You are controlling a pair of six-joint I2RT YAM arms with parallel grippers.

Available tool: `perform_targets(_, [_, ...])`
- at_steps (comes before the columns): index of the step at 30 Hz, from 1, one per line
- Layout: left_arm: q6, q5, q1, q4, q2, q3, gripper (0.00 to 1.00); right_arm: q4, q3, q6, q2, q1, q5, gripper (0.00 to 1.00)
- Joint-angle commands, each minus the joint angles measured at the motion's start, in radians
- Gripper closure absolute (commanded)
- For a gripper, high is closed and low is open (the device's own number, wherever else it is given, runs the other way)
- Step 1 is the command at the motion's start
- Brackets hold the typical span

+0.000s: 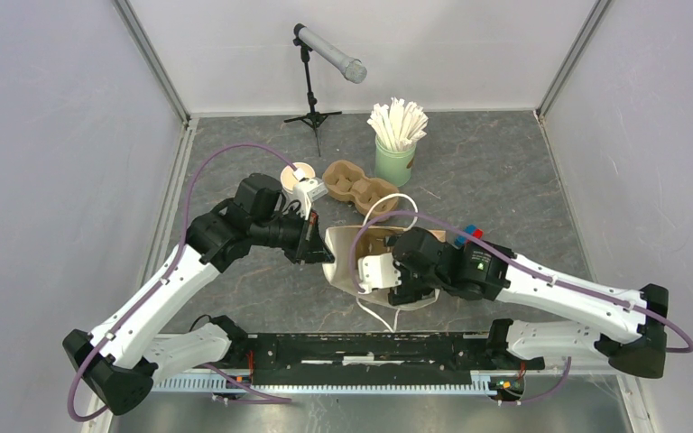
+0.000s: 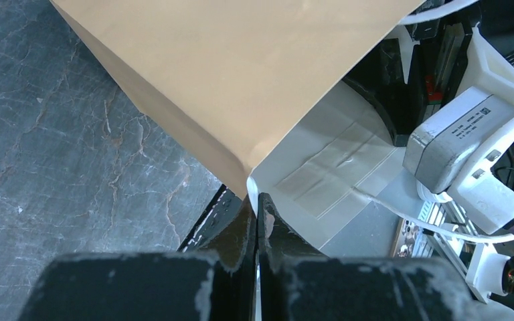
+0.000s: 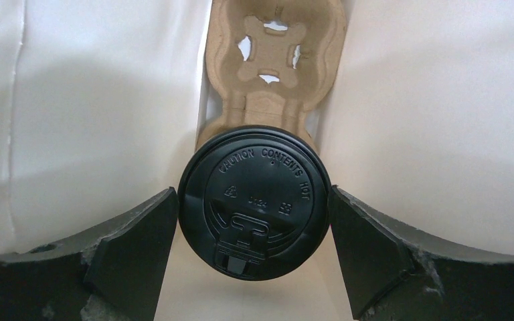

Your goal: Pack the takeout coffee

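Note:
The takeout coffee shows only its round black lid, seen from above inside a white-lined paper bag. It stands in the near pocket of a brown pulp cup carrier at the bag's bottom. My right gripper reaches into the bag, its fingers open on both sides of the lid. My left gripper is shut on the bag's rim and holds the mouth open; it shows in the top view. The right gripper shows there too.
A second pulp carrier lies behind the bag. A lidless cup stands at its left. A green holder of white straws stands at the back, and a microphone stand further back. Walls close both sides.

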Motion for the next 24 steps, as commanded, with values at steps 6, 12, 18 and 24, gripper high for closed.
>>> perform_targets(6, [-0.004, -0.034, 0.005, -0.002, -0.001, 0.037, 0.98, -0.028, 0.087, 0.026, 0.02, -0.004, -0.045, 0.07])
perform_targets(12, [-0.02, -0.038, 0.006, -0.001, -0.001, 0.046, 0.98, -0.03, 0.099, 0.037, 0.029, -0.003, -0.045, 0.08])
perform_targets(18, [-0.033, -0.04, 0.006, -0.001, -0.015, 0.035, 0.98, -0.037, 0.138, 0.059, 0.048, -0.003, -0.079, 0.11])
perform_targets(24, [-0.043, -0.041, 0.006, -0.002, -0.027, 0.032, 0.98, -0.039, 0.155, 0.087, 0.062, -0.002, -0.091, 0.17])
